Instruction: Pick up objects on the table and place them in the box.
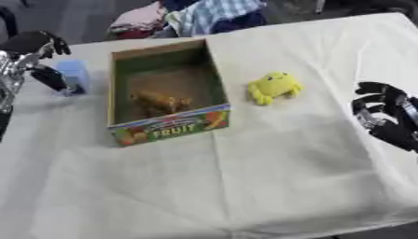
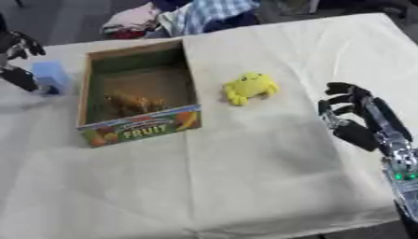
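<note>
The right hand [image 2: 352, 112] is black, with thick segmented fingers [image 2: 339, 87] and paler grey gaps showing at the joints. Its palm is a rounded black block. Behind it, the right forearm [image 2: 398, 154] changes from black to a silver-grey metal casing with ribbed or slotted detail, and small green lights glow on it near the lower edge of the right eye view. The left hand [image 1: 45, 46] is also black, with dark glossy fingers and a rounded black shell over its back. The left forearm [image 1: 11, 74] beside it is silver metal, shiny, with bright ridged parts and darker gaps between them.
</note>
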Available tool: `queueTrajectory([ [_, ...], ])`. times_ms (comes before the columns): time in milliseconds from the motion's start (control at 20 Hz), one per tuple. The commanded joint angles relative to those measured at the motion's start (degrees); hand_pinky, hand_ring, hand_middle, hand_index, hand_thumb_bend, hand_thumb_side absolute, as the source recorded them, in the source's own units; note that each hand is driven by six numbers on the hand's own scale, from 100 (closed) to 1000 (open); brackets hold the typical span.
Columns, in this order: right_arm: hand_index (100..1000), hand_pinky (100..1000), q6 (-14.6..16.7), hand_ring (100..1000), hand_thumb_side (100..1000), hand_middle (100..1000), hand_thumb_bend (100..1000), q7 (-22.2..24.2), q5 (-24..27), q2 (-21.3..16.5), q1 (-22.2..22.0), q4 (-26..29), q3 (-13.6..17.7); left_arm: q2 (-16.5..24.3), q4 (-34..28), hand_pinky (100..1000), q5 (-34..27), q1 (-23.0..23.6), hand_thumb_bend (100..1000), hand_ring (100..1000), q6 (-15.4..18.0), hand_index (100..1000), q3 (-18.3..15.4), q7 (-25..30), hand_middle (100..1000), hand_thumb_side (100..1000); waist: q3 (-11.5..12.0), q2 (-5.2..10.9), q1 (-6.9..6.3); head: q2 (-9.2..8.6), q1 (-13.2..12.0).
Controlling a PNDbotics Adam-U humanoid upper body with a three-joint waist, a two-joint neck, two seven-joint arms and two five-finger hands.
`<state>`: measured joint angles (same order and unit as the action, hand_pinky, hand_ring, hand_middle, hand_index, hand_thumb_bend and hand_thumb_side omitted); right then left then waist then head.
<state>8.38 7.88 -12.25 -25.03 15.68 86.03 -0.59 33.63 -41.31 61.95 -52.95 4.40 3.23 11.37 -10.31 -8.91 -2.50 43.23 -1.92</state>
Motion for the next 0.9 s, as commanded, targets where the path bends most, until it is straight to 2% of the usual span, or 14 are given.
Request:
queueTrajectory([
  [50, 877, 670, -0.03, 766, 513, 769, 166, -0.13, 0.4, -1.03, 1.01, 0.66, 0.54, 3.29, 0.13, 724, -0.52, -0.73, 722, 660, -1.0, 743, -1.23, -0.69, 652, 269, -0.36, 0.35, 0.23, -0.73, -0.07],
  [250, 876, 670, -0.05, 766, 516, 768, 163, -0.18, 0.55, -0.97, 1.4, 0.79, 0.57, 4.3, 0.88, 717, -0.97, -0.25, 702, 650, -1.91, 737, -1.99, -1.05, 641, 257, -1.03, -0.64, 0.21, -1.33, 0.16],
  [650, 876, 670, -0.08, 766, 525, 768, 157, 0.08, 0.74, -0.78, 2.23, 0.86, 0.38, 4.14, 1.88, 703, -0.97, 0.57, 668, 633, -3.64, 730, -2.45, -6.09, 635, 224, -2.05, -2.17, 0.31, -2.46, 0.26],
  [750, 875, 670, -0.08, 766, 527, 768, 156, 0.07, 0.78, -0.78, 2.27, 0.84, 0.38, 3.85, 1.83, 666, -0.47, 0.57, 634, 566, -3.99, 663, -2.28, -7.95, 561, 184, -1.98, -2.25, 0.34, -2.36, 0.22],
  [800, 875, 670, -0.08, 766, 530, 768, 155, 0.06, 0.79, -0.78, 2.28, 0.83, 0.38, 3.69, 1.73, 624, -0.13, 0.55, 578, 488, -4.24, 561, -2.17, -9.03, 474, 135, -1.87, -2.25, 0.34, -2.29, 0.22],
  [900, 875, 670, -0.08, 766, 536, 767, 151, 0.1, 0.79, -0.71, 2.29, 0.8, 0.33, 3.31, 1.39, 586, 0.67, 0.55, 506, 417, -4.9, 470, -1.93, -11.79, 392, 100, -1.52, -2.19, 0.33, -2.12, 0.21],
])
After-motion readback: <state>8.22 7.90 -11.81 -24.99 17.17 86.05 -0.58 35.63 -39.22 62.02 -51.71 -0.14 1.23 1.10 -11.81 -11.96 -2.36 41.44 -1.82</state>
